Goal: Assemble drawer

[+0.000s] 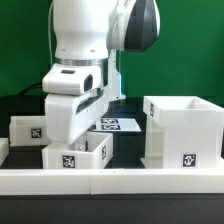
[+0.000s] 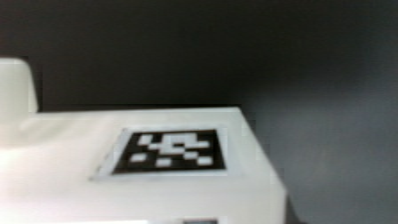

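The drawer's tall white housing (image 1: 181,135) stands on the exterior view's right, with a tag low on its front. One small white tray (image 1: 78,155) sits near the front rail. A second tray (image 1: 27,128) sits further to the exterior view's left. My gripper (image 1: 74,138) is lowered right onto the nearer tray; its fingertips are hidden by the hand and the tray wall. The wrist view shows a white tagged face (image 2: 173,150) very close up, and no fingers can be made out in it.
The long low white border rail (image 1: 120,180) runs along the front. The marker board (image 1: 117,125) lies flat on the black table between the trays and the housing. The arm's white body fills the upper middle.
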Motion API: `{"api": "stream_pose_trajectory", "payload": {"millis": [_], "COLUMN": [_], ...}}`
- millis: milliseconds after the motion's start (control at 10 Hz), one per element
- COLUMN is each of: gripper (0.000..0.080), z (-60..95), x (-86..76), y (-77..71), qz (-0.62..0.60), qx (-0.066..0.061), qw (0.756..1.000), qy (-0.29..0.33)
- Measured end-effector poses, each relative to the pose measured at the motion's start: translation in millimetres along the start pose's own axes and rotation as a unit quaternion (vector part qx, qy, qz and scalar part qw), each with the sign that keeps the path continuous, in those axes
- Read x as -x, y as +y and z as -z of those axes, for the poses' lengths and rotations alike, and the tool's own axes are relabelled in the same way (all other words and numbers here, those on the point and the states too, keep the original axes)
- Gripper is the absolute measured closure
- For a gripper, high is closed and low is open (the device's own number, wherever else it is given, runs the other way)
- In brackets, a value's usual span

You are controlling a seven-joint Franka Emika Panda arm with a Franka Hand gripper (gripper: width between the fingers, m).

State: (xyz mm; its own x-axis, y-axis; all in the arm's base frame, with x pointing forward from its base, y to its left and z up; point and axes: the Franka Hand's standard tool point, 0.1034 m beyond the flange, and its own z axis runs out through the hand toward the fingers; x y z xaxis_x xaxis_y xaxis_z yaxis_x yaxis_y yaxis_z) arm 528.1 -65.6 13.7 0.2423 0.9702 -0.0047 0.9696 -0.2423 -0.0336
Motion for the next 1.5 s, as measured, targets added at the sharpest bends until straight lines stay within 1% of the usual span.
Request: {"api": "stream_pose_trajectory", "payload": {"millis": [200, 300, 600, 700, 900, 1000, 1300, 1400, 1500], "gripper": [0.0758, 0.0758, 0.0758, 0.0758, 0.0758, 0.0758, 0.0758, 0.0758, 0.0758], "z": [-0.3, -0.2, -2.8, -3.5, -0.6, -0.7, -1.5, -1.5, -1.0], "x": [-6.9, -9.5, -7.7, -12.8, -33.0, -36.5, -34.3, -34.2, -34.5], "y": [-0.6, 0.5, -0.7, -1.5, 1.0, 0.5, 0.2, 0.8, 4.0], "qz": [0.083, 0.121, 0.112, 0.121, 0.138, 0.137, 0.135, 0.135, 0.135], "qx": [0.010, 0.011, 0.009, 0.008, 0.014, 0.015, 0.014, 0.017, 0.036], "qw": [0.996, 0.992, 0.993, 0.992, 0.990, 0.990, 0.990, 0.990, 0.990], "qy": [-0.010, -0.018, -0.018, -0.020, -0.028, -0.028, -0.028, -0.027, -0.024]}}
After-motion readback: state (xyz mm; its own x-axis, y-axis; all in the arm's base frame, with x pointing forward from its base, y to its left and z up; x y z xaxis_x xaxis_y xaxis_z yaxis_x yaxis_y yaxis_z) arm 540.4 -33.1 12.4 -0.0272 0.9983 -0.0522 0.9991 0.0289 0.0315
